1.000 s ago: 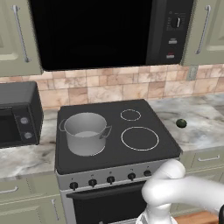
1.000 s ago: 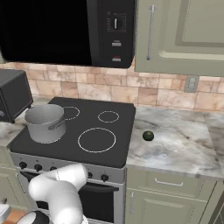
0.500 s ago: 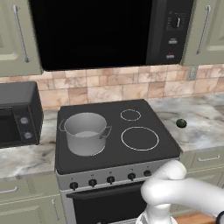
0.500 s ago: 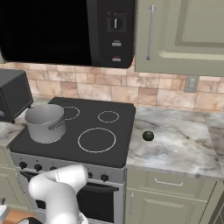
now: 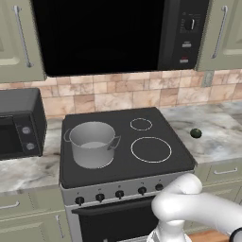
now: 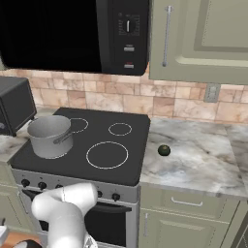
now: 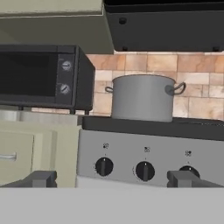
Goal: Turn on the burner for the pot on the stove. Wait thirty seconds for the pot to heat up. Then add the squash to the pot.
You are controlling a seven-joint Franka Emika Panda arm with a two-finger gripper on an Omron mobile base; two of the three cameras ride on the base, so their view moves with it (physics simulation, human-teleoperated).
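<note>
On the stove [image 5: 125, 163], front-left zone, sits the pot [image 5: 92, 143], no lid, looks empty from the left base view. Can't see the burner under it, and no glow around the pot base, so my read: burner not on yet.

Squash [image 5: 195, 133] is on the counter [image 6: 193, 164] to the right of the stove, well apart from the pot, untouched. Same spot from the right base view [image 6: 164, 150].

Gripper [image 7: 111, 179] is low, in front of the stove's silver panel, looking straight at the knobs. Jaws are spread wide, nothing between them. Two knobs sit between the fingertips in the hand view: left knob [image 7: 104, 166] and middle knob [image 7: 145, 170]; a third is half hidden behind the right fingertip [image 7: 186, 178]. No contact with any knob, the panel looks a bit ahead of the tips.

Toaster oven [image 7: 41, 76] is left of the pot, clear of the work.

Progress, as I judge it:
- burner on: not done, arm is only lined up on the knob row
- thirty-second wait: not started
- squash into pot: not started

Next up is picking the knob for the front-left zone. Can't tell from the panel markings which one that is, too small to read.
</note>
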